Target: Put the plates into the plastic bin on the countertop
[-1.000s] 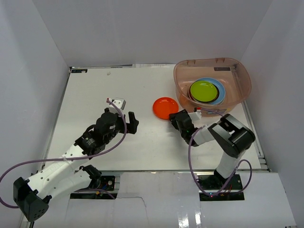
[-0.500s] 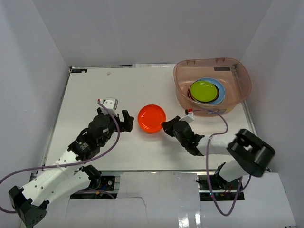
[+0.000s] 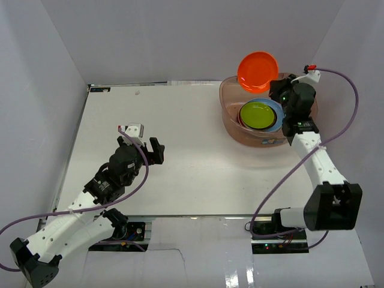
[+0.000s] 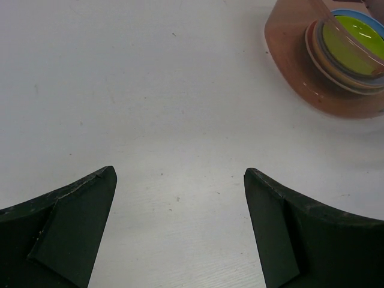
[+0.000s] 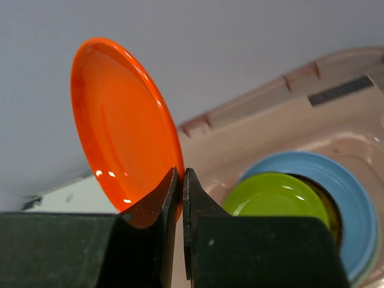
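— Where is the orange plate (image 3: 258, 71)?
— It is up in the air, tilted on edge above the back left rim of the bin (image 3: 227, 114). The bin stands at the far right corner of the tabletop (image 3: 180, 120). The right jaws are clamped on the plate's lower edge.
— And inside the bin?
— A green plate (image 3: 258, 114) lies on a blue plate (image 5: 354, 210). Something darker shows under them, too hidden to name.
— The left jaws?
— They are spread wide apart with only tabletop between them. They are well above its left half, well apart from the bin.
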`<state>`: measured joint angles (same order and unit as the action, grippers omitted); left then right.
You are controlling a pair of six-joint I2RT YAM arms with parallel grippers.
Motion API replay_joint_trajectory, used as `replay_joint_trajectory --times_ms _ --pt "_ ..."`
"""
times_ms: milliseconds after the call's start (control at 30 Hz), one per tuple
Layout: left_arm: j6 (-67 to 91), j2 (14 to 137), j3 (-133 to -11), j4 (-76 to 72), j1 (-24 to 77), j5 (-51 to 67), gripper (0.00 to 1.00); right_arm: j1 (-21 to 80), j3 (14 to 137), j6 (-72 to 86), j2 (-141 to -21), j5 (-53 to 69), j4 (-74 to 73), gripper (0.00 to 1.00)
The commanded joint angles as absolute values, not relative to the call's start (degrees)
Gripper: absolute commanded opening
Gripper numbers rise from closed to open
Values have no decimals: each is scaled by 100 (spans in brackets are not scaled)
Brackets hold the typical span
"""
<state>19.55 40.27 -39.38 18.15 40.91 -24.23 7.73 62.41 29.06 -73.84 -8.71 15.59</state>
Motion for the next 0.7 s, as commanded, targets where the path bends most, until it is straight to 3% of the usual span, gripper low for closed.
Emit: replay_joint_trajectory --times_ms 0,267,467,533,667 --pt "1977 4052 -4025 1898 4025 -2558 98 3 6380 2917 -8119 561 844 8" --pt "1977 4263 -4069 1890 3964 -2566 98 -475 6399 3164 -9096 1081 765 11" --pt "1978 4333 -4052 1890 3920 -2593 98 -501 6302 3164 -8660 256 519 86" --pt "2004 4350 -4069 1881 3920 -2567 98 -492 6293 3077 -8421 27 379 98" --pt "2135 4350 -4165 1846 3911 -2409 98 -483 6084 2857 -7518 -158 281 92"
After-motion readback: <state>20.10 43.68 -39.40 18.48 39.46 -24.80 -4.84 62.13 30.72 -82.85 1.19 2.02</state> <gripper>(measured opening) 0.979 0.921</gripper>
